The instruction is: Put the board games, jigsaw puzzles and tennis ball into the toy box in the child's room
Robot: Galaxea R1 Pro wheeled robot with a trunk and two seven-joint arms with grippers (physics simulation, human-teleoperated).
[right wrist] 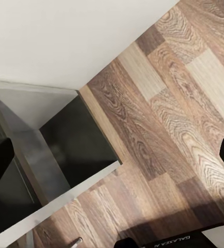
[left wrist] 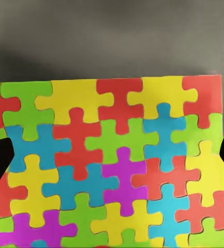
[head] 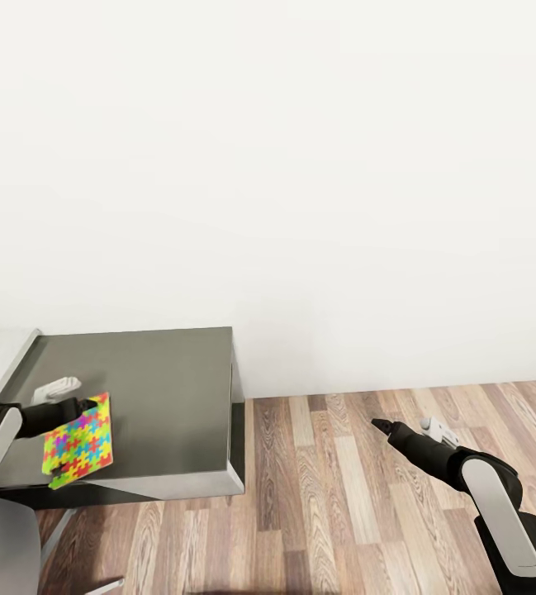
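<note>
Bright yellow, pink, green and blue pieces mark the jigsaw puzzle (head: 78, 447), a thin flat sheet lying under the open left gripper (head: 83, 406) on the dark grey cabinet (head: 168, 388). It looks light but probably bendy and slick, so a firm hold well in from the edge would likely steady it. The right gripper (head: 404, 426) hangs over the wood floor (head: 342, 512), fingers spread and empty.
</note>
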